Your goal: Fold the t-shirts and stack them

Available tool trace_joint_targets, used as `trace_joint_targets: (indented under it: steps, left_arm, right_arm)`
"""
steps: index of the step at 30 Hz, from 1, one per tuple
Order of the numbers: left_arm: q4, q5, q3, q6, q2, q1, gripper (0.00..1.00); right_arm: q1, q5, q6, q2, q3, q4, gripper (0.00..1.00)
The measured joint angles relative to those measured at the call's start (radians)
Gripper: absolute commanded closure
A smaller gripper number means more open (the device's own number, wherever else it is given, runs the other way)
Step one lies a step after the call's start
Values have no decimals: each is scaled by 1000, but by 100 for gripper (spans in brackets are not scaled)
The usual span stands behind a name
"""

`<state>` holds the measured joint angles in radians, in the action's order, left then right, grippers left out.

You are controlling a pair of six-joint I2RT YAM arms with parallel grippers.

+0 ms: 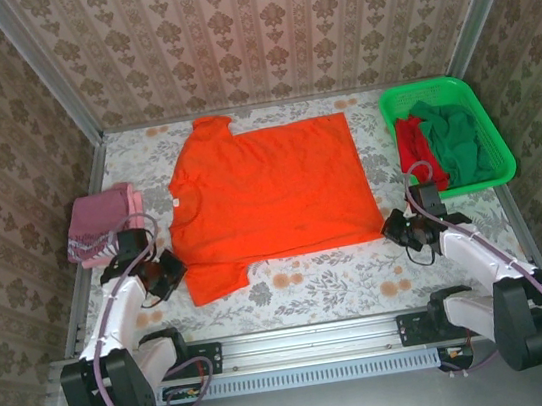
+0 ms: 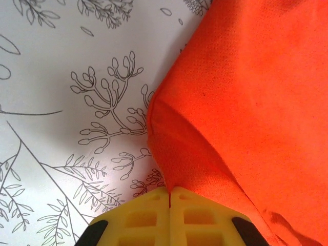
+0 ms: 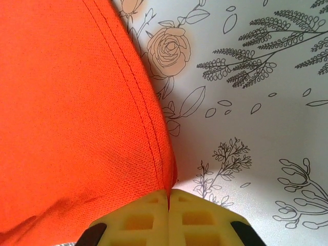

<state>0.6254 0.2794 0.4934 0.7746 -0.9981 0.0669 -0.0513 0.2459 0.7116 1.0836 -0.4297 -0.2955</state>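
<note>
Pinching the orange t-shirt (image 1: 269,188) along its near side with both arms. Left gripper (image 2: 169,192) has its jaws closed on cloth by the near-left sleeve. Right gripper (image 3: 169,193) has its jaws closed on the near-right hem corner. Both bites look shallow, just edge cloth at the jaw tips.

Shirt lies spread flat mid-table (image 1: 304,294), collar toward the left edge.

Risks for the fold:
- A thin bite slips out on lift.
- Uneven travel between arms skews the fold line.
- The left bite may hold one layer only, so the sleeve drags and bunches.

Pink-maroon t-shirt (image 1: 102,222) sits folded at the left edge, near the left arm, and a wide swing could knock it.

Far-right corner: green basket (image 1: 427,88) holds the red t-shirt (image 1: 413,148) and dark green t-shirt (image 1: 459,141), unfolded.
</note>
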Motion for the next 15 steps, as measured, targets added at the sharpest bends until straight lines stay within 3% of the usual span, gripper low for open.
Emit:
trace_joint_targets:
  steps: [4,7,8,11,15]
  left_arm:
    - [21,5,-23,12,2,0,69]
    - [55,4,-31,20,18,0,44]
    - [65,3,-32,21,27,0,40]
    - [93,5,-34,28,64,0,35]
    - [109,26,-40,45,108,-5,37]
  right_arm:
    - [-10,-4,4,0,3,0,86]
    - [-14,-8,10,-10,16,-2,69]
    - [-14,-10,13,-16,21,-5,65]
    - [-14,-14,25,-34,28,-16,63]
    - [-16,-14,29,-57,29,-26,60]
